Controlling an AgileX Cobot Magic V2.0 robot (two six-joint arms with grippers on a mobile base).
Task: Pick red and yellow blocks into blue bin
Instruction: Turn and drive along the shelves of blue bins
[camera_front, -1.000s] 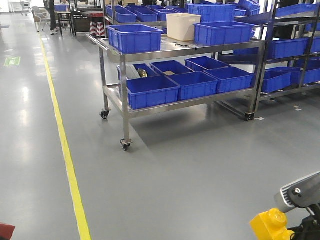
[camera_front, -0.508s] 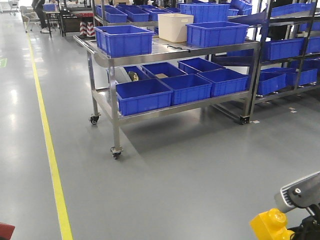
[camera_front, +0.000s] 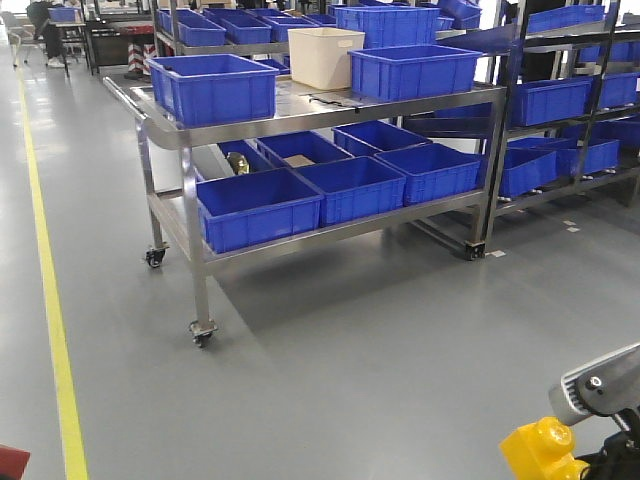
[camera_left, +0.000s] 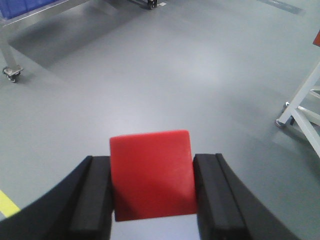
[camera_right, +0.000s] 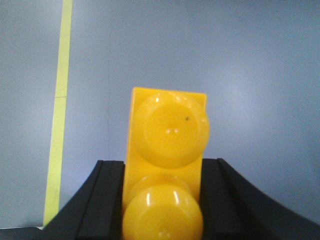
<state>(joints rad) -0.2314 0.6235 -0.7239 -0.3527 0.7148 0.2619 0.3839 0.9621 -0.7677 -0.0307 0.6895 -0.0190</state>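
Holding the red block (camera_left: 151, 172) in the left gripper (camera_left: 152, 210), jaws pressed flat on its two sides. Pinching the yellow brick (camera_right: 167, 140) in the right gripper (camera_right: 162, 200) likewise, with the long axis running toward 12 o'clock out of the jaws and the studs facing the wrist camera. In the front view, carrying the brick (camera_front: 541, 450) at 5 o'clock and a sliver of red (camera_front: 10, 462) at 7 o'clock.

Facing the steel cart (camera_front: 190, 200) well apart across bare floor. Judging the blue bin (camera_front: 220, 100) to be the tub at the left end of the cart's top, at about 11 o'clock, long side lying roughly 9 to 3, left of the cream tub (camera_front: 322, 58). Leaning therefore toward the left arm as the nearer one, though out of reach for both.

Compared with a second ago: cart slid toward 9 o'clock, yellow floor line (camera_front: 50, 330) pushed to the left edge; same grip on both blocks.
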